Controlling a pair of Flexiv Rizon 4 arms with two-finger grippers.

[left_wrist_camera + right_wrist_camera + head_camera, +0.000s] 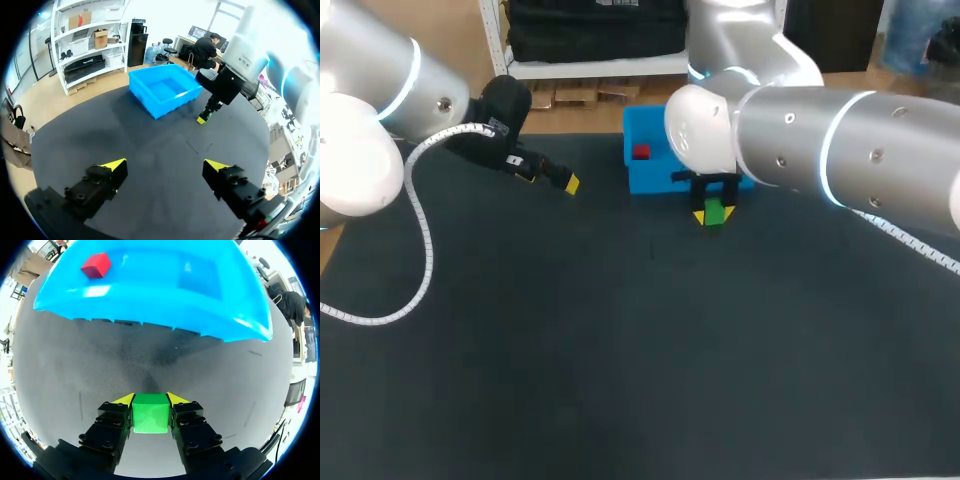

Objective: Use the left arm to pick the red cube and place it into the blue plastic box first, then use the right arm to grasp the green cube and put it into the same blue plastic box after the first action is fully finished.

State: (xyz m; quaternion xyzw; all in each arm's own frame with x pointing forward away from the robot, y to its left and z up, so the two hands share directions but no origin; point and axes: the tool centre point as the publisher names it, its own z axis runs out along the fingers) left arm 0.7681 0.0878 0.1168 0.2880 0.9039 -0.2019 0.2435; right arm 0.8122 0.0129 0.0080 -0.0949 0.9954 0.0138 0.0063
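The green cube (149, 412) sits between the yellow-tipped fingers of my right gripper (150, 401), which is shut on it from both sides. In the head view that cube (714, 212) is just in front of the blue plastic box (642, 177), low over the dark mat. The red cube (640, 152) lies inside the box, also seen in the right wrist view as a red cube (96, 265) at the box's left end (150, 285). My left gripper (560, 180) stands open over the mat, left of the box, holding nothing; its fingertips (114, 165) are wide apart.
A dark mat (620, 350) covers the table. The blue box (165, 91) stands near the far edge, with my right gripper (206, 116) beside it in the left wrist view.
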